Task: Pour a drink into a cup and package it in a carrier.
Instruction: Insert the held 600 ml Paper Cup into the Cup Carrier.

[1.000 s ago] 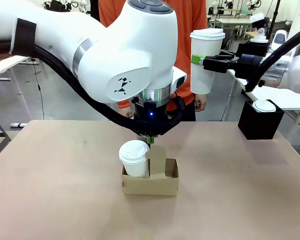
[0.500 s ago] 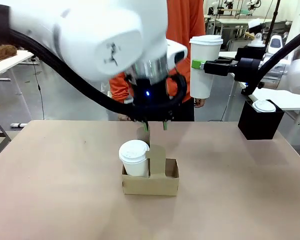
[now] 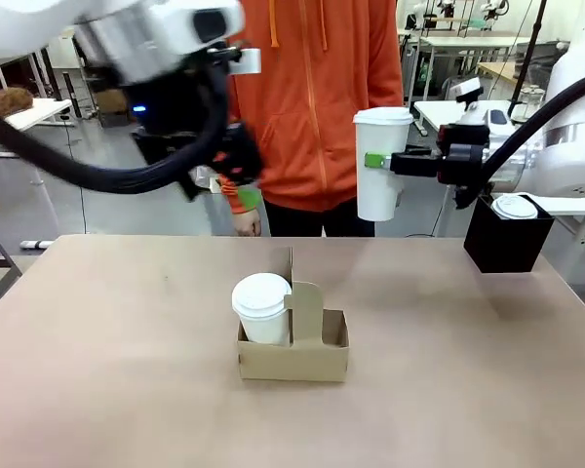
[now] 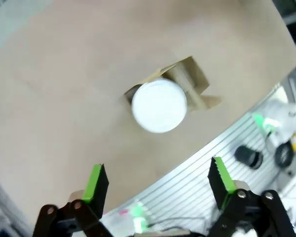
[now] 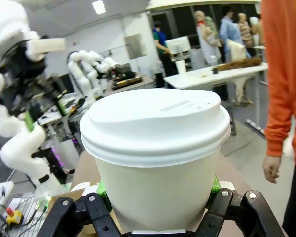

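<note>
1. The left fingers are standing wide apart and empty, and they are rising away from the carrier toward the left.
2. The cup is sitting released in the carrier's left slot on the counter, so it seems packaged.
3. The right fingers are grasping a second cup in the air, probably for the free slot.

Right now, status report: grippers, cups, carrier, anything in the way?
Left gripper open, empty, above the carrier. Right gripper shut on a lidded cup, in the air. Another lidded cup sits in one slot; other slot free. Person's hand beyond far edge.
</note>
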`<state>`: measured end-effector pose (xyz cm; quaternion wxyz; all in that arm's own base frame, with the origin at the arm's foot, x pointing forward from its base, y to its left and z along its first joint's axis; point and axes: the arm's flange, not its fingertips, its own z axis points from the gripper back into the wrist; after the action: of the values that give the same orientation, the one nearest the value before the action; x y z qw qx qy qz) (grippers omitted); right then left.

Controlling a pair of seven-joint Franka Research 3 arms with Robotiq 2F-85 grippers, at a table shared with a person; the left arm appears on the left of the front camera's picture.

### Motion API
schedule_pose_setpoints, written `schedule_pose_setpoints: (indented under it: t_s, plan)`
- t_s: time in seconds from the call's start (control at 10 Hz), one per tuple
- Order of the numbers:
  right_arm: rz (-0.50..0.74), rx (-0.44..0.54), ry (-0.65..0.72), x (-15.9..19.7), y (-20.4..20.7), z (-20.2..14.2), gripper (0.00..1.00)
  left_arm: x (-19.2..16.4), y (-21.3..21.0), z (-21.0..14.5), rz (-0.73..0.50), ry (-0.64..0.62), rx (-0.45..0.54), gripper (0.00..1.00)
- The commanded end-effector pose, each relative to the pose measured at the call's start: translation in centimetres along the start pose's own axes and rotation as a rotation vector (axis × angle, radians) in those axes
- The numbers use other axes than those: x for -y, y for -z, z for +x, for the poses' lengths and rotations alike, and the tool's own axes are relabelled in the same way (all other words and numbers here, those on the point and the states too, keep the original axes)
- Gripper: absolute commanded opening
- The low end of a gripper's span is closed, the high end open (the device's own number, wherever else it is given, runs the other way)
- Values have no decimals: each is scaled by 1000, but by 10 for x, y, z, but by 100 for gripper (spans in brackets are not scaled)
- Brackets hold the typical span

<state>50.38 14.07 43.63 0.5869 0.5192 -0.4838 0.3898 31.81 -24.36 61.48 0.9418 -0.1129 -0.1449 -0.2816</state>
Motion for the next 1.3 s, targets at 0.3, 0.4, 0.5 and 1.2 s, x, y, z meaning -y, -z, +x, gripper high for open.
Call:
schedule_pose_setpoints:
  t_s: [0.3, 0.4, 0.5, 1.2]
  plan:
    - [110, -16, -80, 1, 14, -44, 80, -61, 27, -54, -43, 221, 141, 100]
    - [122, 8, -70, -2, 18, -40, 80, -68, 9, -47, -48, 193, 41, 100]
    - [122, 8, -70, -2, 18, -40, 80, -68, 9, -47, -48, 193, 41, 100]
    - [363, 68, -100, -1, 28, -87, 80, -117, 39, -81, 20, 363, 194, 100]
